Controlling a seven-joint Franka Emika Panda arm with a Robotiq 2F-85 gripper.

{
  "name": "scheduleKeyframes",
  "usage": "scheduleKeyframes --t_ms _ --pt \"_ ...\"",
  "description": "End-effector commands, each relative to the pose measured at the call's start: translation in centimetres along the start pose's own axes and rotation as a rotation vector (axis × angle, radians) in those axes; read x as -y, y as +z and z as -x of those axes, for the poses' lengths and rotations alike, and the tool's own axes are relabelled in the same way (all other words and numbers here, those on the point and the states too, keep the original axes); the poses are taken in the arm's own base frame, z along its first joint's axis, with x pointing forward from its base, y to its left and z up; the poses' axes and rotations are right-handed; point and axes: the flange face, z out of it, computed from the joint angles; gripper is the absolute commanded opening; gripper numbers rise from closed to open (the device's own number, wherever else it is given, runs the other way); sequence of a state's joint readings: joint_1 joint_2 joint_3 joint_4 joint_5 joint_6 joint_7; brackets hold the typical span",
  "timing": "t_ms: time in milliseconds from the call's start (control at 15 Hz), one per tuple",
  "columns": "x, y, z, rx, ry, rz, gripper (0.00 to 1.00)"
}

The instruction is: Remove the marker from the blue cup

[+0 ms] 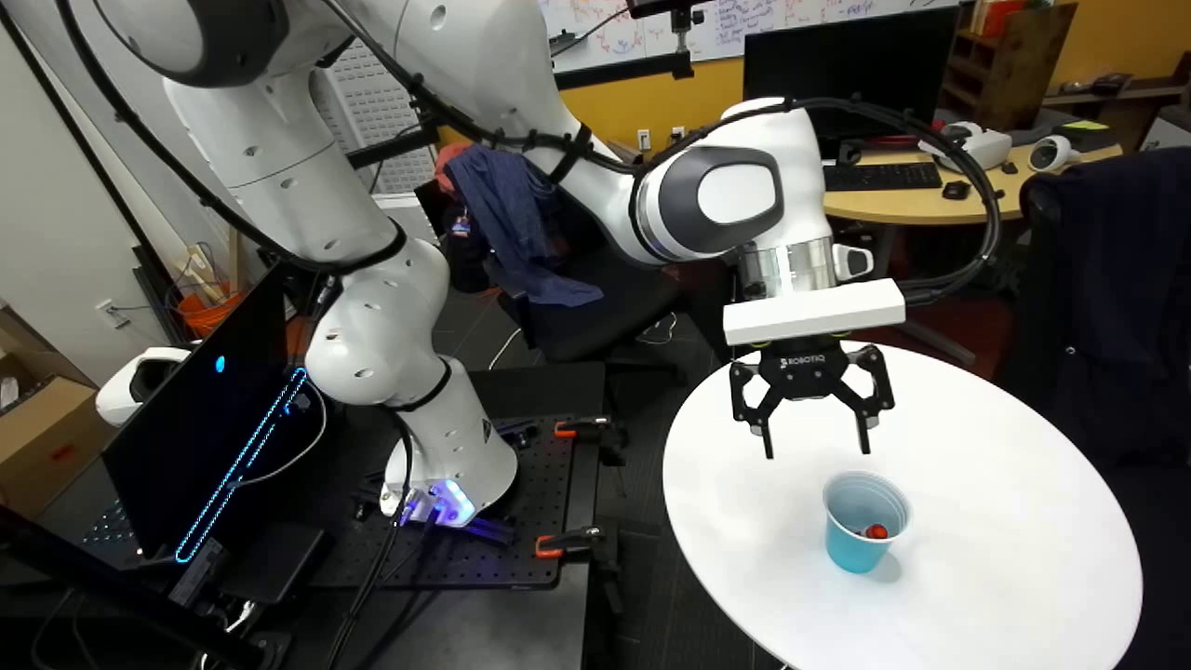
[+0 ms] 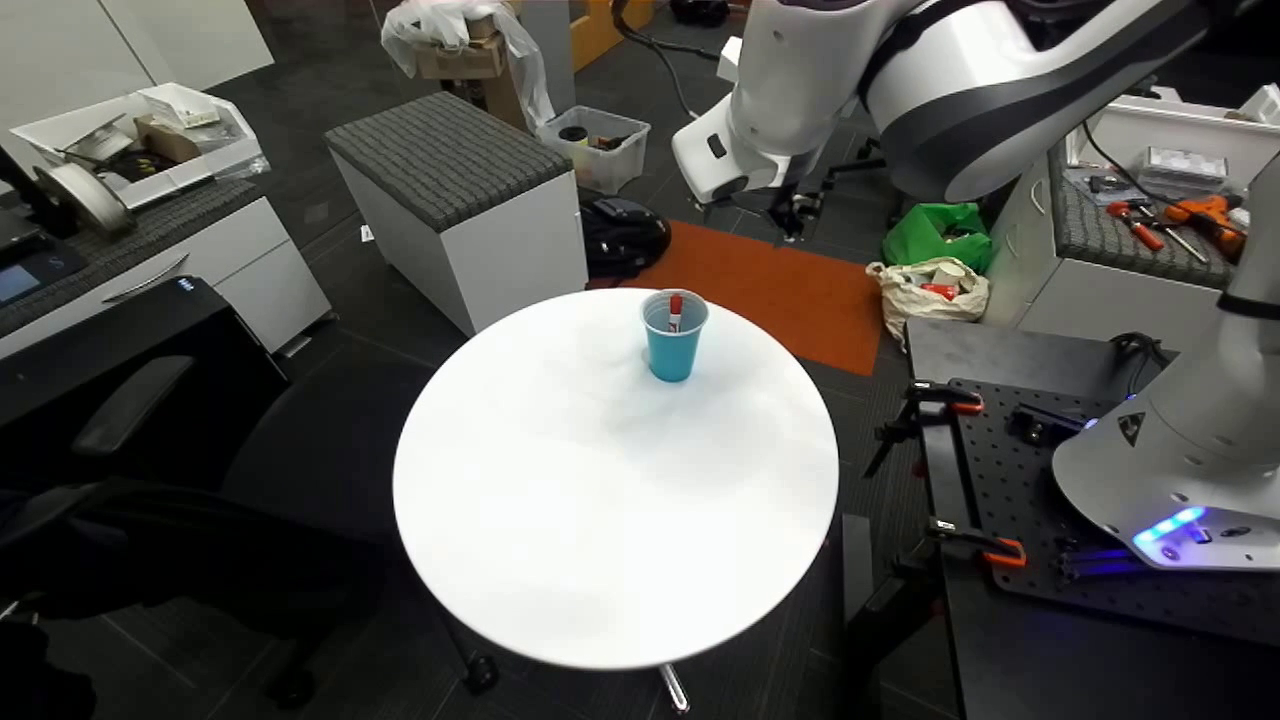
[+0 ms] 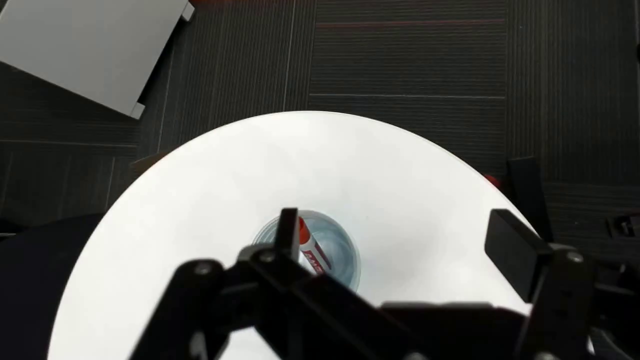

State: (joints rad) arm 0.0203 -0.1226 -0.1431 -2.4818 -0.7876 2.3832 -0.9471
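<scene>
The blue cup point(image 1: 848, 549) stands upright on the white round table point(image 1: 1014, 484); it also shows in an exterior view point(image 2: 672, 357) near the table edge. The marker point(image 2: 675, 312) leans inside the cup, its red cap near the rim. In the wrist view the marker point(image 3: 312, 252) shows a red cap and a white body with a red label; its lower end is hidden by a finger. My gripper point(image 1: 817, 454) is open and empty, above the cup and apart from it. In the wrist view one finger of the gripper point(image 3: 395, 227) overlaps part of the cup point(image 3: 345, 250).
A black bench point(image 2: 1000, 640) with orange-tipped clamps point(image 2: 975, 543) stands beside the table, by the robot base. A black chair point(image 1: 1079, 335) is close to the table edge. A white cabinet point(image 2: 520, 240) stands behind the table in an exterior view.
</scene>
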Motion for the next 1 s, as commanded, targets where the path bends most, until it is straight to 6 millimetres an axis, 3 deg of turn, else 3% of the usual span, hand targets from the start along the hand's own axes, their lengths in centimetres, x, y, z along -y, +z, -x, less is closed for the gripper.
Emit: scheduleKeyframes --t_ms 0,467,867,933 --pt "-1.2 1.6 -0.7 0.0 -0.03 -0.01 0.88" --pt "-2.1 3.7 -2.1 0.036 -0.068 -0.034 0.77" --pt "-2.8 3.0 -4.0 0.009 -0.072 0.011 0.72" --pt "-2.8 3.0 -4.3 0.006 -0.075 0.014 0.67"
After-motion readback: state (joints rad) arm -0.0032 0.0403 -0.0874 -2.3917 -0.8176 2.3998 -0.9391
